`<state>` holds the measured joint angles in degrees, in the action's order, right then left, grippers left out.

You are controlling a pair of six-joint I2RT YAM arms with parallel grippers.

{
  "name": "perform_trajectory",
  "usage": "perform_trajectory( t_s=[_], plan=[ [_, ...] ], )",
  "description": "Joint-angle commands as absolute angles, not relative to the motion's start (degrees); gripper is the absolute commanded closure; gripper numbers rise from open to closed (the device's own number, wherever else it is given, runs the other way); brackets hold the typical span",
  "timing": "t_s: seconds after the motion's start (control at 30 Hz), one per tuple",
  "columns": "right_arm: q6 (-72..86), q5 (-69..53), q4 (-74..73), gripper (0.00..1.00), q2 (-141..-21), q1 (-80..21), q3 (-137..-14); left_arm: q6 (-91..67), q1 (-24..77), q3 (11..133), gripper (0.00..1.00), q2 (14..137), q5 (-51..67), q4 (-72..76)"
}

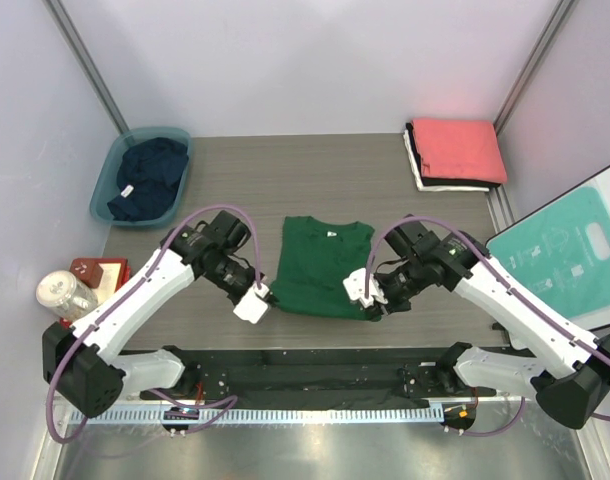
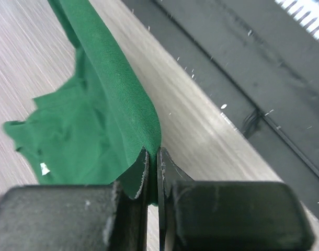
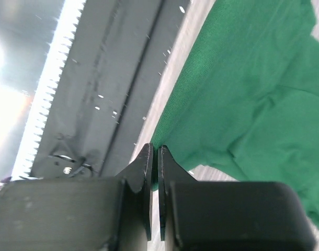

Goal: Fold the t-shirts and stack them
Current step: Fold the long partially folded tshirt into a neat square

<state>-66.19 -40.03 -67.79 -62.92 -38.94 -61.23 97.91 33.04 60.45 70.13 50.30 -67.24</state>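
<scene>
The dark green t-shirt is in the middle of the table, its near edge lifted by both grippers, collar toward the back. My left gripper is shut on its near left corner, with green cloth pinched between the fingers. My right gripper is shut on its near right corner, with the green hem running away from the jaws. A navy t-shirt lies crumpled in the teal tub. Folded coral-red, black and white tees are stacked at the back right.
A teal-and-white instruction board leans at the right edge. A jar and a red box sit at the left. A black rail runs along the near table edge. White walls enclose the table.
</scene>
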Motion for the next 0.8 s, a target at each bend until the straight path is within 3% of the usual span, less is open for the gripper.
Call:
perform_trajectory(
  t_s=[0.0,0.17,0.37,0.57,0.77],
  plan=[
    [-65.04,-44.73,-80.51,0.99,-61.87,-39.37,-65.65,97.56,32.61,63.1,1.0,66.45,52.82,-76.99],
    [-65.57,-44.04,-80.61,0.99,-63.02,-39.46,-67.33,96.86,32.61,65.47,1.0,65.13,54.4,-74.63],
    [-69.43,-33.25,-74.73,0.99,-64.07,-39.38,-66.01,93.69,31.73,68.1,1.0,70.91,50.89,-62.59],
    [-68.82,-27.87,-64.18,0.99,-65.39,-36.83,-65.74,96.06,29.09,75.14,1.0,79.62,51.15,-66.0],
    [-71.89,-24.35,-54.77,0.99,-67.49,-32.79,-63.81,98.7,28.13,71.9,1.0,80.68,50.54,-64.6]
  ],
)
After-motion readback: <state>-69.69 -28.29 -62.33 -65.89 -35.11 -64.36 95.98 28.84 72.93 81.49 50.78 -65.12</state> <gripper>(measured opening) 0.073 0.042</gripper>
